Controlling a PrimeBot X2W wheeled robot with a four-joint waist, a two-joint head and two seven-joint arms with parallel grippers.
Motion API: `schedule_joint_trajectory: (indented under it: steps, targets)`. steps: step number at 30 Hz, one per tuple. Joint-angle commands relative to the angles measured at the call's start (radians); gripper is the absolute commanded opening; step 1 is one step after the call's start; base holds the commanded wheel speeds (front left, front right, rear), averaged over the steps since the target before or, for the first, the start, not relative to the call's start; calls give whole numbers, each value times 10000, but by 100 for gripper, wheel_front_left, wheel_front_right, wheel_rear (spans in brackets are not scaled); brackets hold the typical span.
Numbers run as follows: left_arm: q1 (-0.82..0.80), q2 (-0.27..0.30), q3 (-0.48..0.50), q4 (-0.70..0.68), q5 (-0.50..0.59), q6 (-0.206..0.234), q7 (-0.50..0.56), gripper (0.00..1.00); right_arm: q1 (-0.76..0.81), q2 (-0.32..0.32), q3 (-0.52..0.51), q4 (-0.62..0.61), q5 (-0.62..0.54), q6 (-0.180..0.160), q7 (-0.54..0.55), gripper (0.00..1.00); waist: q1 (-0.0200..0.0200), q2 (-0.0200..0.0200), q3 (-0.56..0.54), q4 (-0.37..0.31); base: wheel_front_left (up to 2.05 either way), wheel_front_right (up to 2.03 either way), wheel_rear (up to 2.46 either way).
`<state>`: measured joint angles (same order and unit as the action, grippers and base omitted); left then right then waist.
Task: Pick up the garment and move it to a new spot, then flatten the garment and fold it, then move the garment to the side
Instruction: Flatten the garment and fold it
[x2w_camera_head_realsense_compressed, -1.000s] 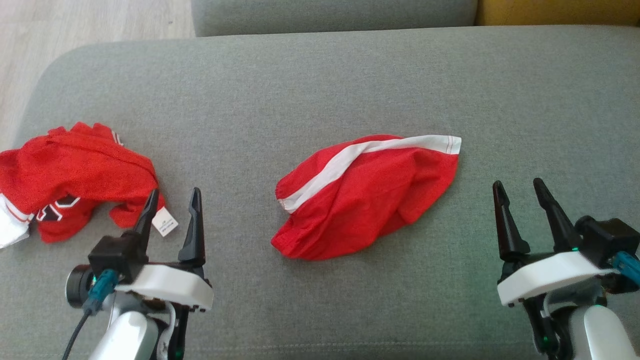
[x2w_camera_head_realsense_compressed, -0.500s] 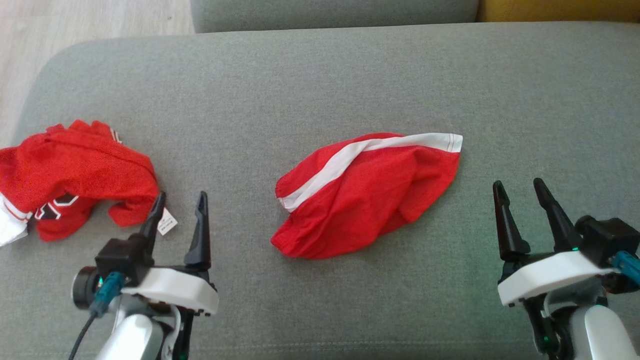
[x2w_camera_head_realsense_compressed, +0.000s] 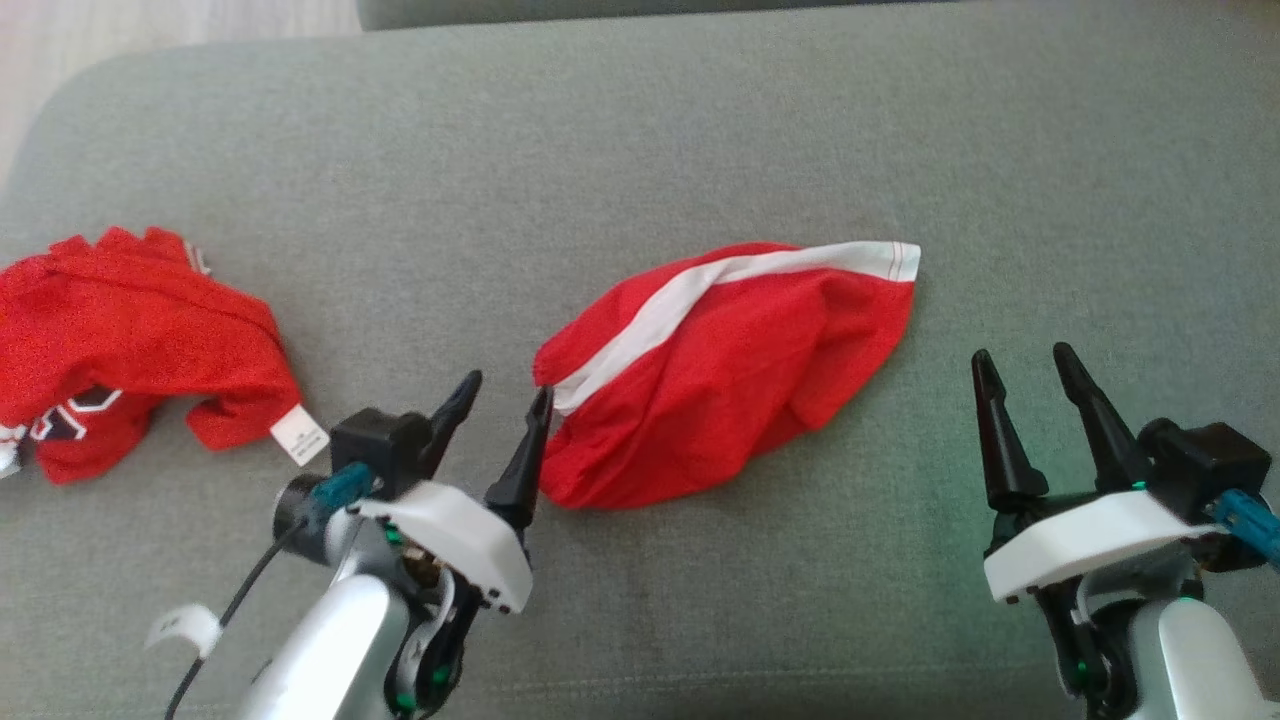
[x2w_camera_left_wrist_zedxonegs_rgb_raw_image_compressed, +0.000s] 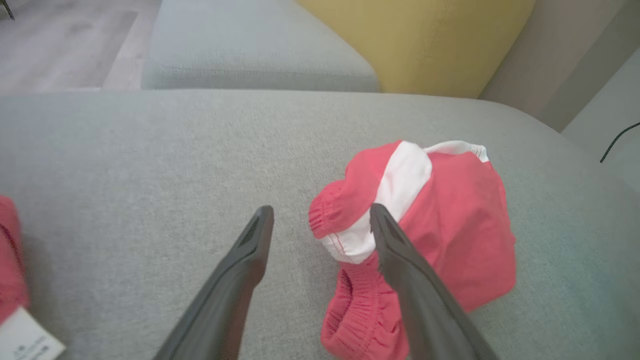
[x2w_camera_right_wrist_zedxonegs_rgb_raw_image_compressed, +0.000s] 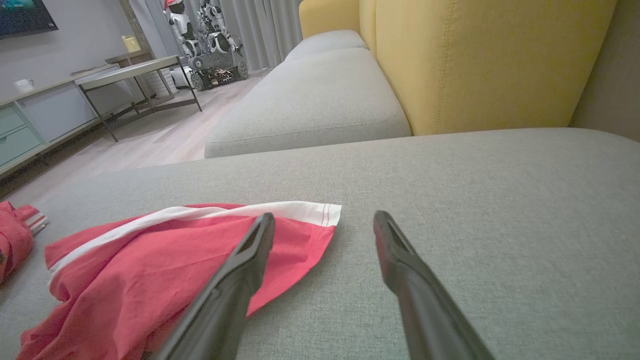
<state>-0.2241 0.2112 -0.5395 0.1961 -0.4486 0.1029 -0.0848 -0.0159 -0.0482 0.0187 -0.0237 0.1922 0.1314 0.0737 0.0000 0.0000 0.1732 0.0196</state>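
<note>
The garment (x2w_camera_head_realsense_compressed: 130, 340), a crumpled red T-shirt with a black print and a white tag (x2w_camera_head_realsense_compressed: 300, 437), lies at the left end of the grey sofa seat (x2w_camera_head_realsense_compressed: 640, 150). Its edge and tag show at the left of the left wrist view (x2w_camera_left_wrist_zedxonegs_rgb_raw_image_compressed: 10, 260) and only its edge far left in the right wrist view (x2w_camera_right_wrist_zedxonegs_rgb_raw_image_compressed: 12, 235). My left gripper (x2w_camera_head_realsense_compressed: 507, 386) is open, to the right of the T-shirt, its fingers pointing at the near end of a smaller red garment (x2w_camera_head_realsense_compressed: 740, 370). In its own view the left gripper (x2w_camera_left_wrist_zedxonegs_rgb_raw_image_compressed: 321, 209) holds nothing. My right gripper (x2w_camera_head_realsense_compressed: 1021, 354) hangs open and empty at the right.
The smaller red garment with a white band (x2w_camera_left_wrist_zedxonegs_rgb_raw_image_compressed: 460, 225) lies mid-seat; its white-edged corner sits just left of my right gripper (x2w_camera_right_wrist_zedxonegs_rgb_raw_image_compressed: 324, 216). A second grey seat (x2w_camera_right_wrist_zedxonegs_rgb_raw_image_compressed: 310, 100) and a yellow backrest (x2w_camera_right_wrist_zedxonegs_rgb_raw_image_compressed: 490, 60) lie beyond. Wooden floor (x2w_camera_head_realsense_compressed: 150, 20) borders the seat's far left.
My left arm has swung right, from beside the T-shirt's tag to the left end of the smaller red garment. The head view has shifted a little. The right arm has stayed put.
</note>
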Motion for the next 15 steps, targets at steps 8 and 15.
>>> schedule_joint_trajectory:
  steps: [8, 15]
  targets:
    - [-1058, -163, 222, 772, -419, -348, 487, 100, -579, -55, 230, -283, -30, -7, -21, 100, 0, 0, 493, -317, 0, 0, 0]
    - [-1276, -318, 99, 1367, -690, -621, 724, 100, -688, -50, 212, -160, -39, -7, -74, 100, 0, 0, 622, -433, 0, 0, 0]
